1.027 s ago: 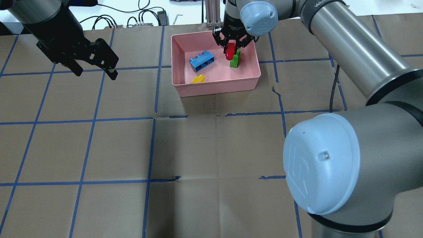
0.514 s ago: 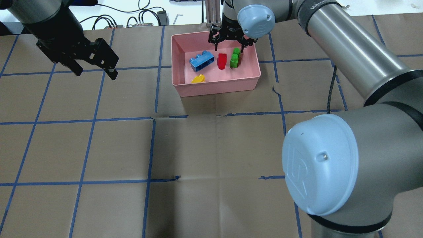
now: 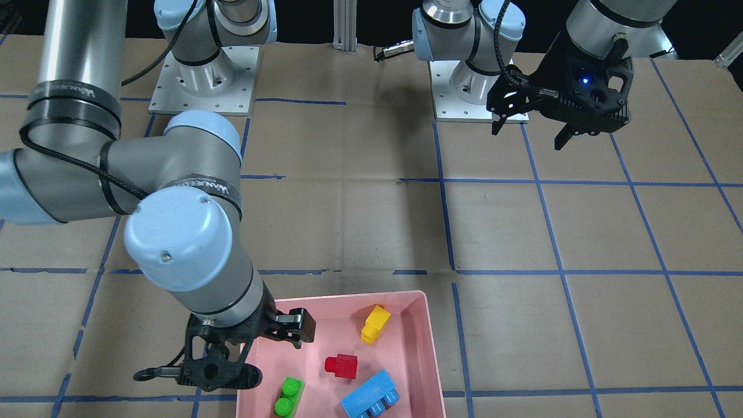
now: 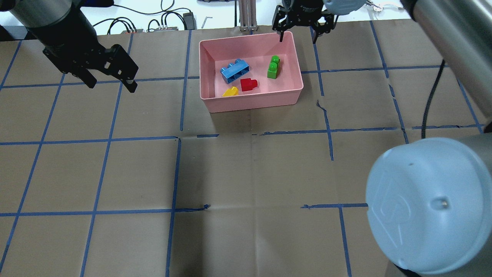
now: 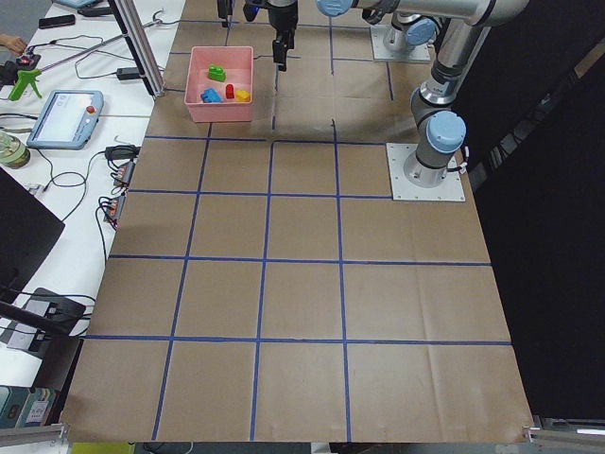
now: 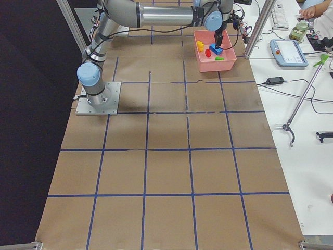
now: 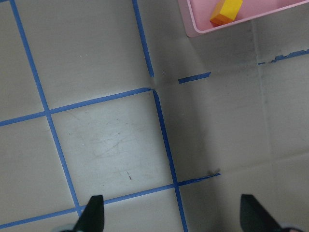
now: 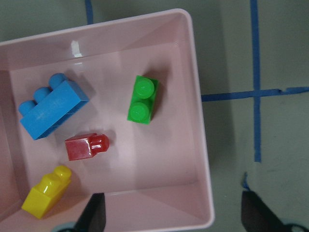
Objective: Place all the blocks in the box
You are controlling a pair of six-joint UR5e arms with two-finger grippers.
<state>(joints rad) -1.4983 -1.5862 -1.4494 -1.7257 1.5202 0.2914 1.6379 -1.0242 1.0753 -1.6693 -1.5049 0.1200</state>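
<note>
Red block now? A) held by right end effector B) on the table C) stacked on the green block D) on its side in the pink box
D: red block lies on its side on the pink box floor; right end effector is open and empty.

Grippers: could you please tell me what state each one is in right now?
Left gripper: open, holding nothing.
Right gripper: open, holding nothing.
</note>
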